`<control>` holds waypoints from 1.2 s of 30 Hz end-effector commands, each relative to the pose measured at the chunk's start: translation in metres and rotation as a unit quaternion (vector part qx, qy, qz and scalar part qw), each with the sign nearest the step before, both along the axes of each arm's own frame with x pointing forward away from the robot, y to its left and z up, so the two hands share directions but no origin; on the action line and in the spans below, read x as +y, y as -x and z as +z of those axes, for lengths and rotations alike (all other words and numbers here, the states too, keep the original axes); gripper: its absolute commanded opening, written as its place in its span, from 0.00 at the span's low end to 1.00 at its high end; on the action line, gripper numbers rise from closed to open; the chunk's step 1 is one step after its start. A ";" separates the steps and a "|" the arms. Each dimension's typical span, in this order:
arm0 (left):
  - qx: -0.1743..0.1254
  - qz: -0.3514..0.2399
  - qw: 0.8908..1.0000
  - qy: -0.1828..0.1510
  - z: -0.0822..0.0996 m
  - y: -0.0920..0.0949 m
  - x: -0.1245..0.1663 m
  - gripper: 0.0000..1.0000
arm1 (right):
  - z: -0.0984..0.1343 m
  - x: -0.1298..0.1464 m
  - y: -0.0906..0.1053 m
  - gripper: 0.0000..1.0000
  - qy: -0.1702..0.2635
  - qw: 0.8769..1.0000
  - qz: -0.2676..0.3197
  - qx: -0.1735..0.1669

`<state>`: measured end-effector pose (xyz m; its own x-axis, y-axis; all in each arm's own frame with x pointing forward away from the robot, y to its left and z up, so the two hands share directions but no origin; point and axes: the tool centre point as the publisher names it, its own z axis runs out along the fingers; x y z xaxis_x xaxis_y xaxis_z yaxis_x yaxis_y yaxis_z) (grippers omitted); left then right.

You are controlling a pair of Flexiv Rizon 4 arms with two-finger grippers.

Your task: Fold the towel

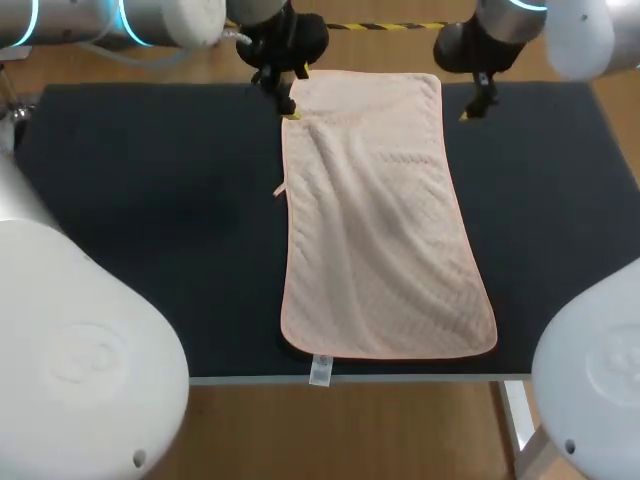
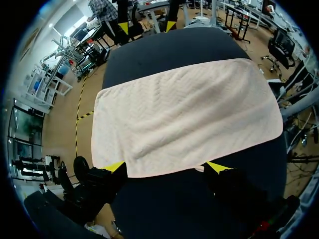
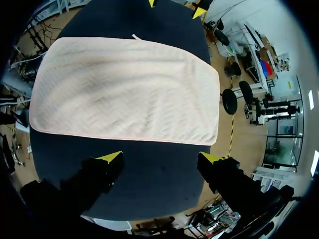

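Towel (image 1: 380,220): pale pink, textured weave, unfolded, lying flat in a single layer on the dark worktop (image 1: 150,220). Long side runs from far edge to near edge, drifting slightly right at the near end. Soft creases by the far left corner. White label (image 1: 320,370) hangs over the worktop's near edge.

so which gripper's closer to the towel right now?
Left. The left gripper is at the towel's far left corner, the edge level with its open fingertips. The right gripper sits off the far right corner, bare table between.
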<state>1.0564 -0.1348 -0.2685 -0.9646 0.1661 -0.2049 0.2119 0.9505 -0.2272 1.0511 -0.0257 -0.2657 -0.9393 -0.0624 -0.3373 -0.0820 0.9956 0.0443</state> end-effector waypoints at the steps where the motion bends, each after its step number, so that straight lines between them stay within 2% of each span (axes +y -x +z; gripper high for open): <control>1: -0.042 0.016 0.999 -0.009 0.000 0.032 0.020 1.00 | -0.003 0.011 0.011 1.00 0.095 0.995 -0.041 -0.009; 5: -0.018 0.017 0.998 -0.054 -0.027 0.054 0.027 1.00 | -0.016 0.020 0.023 1.00 0.094 0.994 -0.050 -0.006; 8: 0.007 0.032 0.998 -0.057 -0.042 0.062 0.026 1.00 | -0.025 0.024 0.030 1.00 0.095 0.994 -0.058 -0.012; 10: 0.017 0.047 0.998 -0.042 -0.048 0.064 0.024 1.00 | -0.032 0.024 0.035 1.00 0.091 0.993 -0.068 -0.021; 15: 0.011 0.065 0.998 -0.020 -0.055 0.058 0.019 1.00 | -0.047 0.027 0.040 1.00 0.075 0.995 -0.060 -0.040; 17: 0.008 0.062 0.998 -0.022 -0.059 0.055 0.017 1.00 | -0.054 0.027 0.041 1.00 0.066 0.995 -0.066 -0.030; 21: 0.021 0.057 0.998 -0.023 -0.074 0.051 0.013 1.00 | -0.064 0.024 0.042 1.00 0.059 0.995 -0.078 -0.019; 26: 0.038 0.052 0.997 -0.035 -0.085 0.046 0.004 1.00 | -0.075 0.021 0.043 1.00 0.065 0.993 -0.094 0.013; 31: 0.049 0.058 0.997 -0.025 -0.093 0.041 -0.008 1.00 | -0.088 0.018 0.049 1.00 0.064 0.993 -0.094 0.024; 33: 0.054 0.066 0.996 -0.006 -0.098 0.038 -0.012 1.00 | -0.093 0.017 0.052 1.00 0.072 0.993 -0.092 0.034; 36: 0.054 0.059 0.997 -0.008 -0.104 0.034 -0.019 1.00 | -0.106 0.015 0.055 1.00 0.073 0.992 -0.092 0.043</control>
<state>1.0134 -0.1480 -0.3596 -0.9930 0.0465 -0.1081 0.0696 0.9728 -0.2209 0.9917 -0.0115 -0.3614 -0.9616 0.0737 -0.2645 0.1038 0.9894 -0.1016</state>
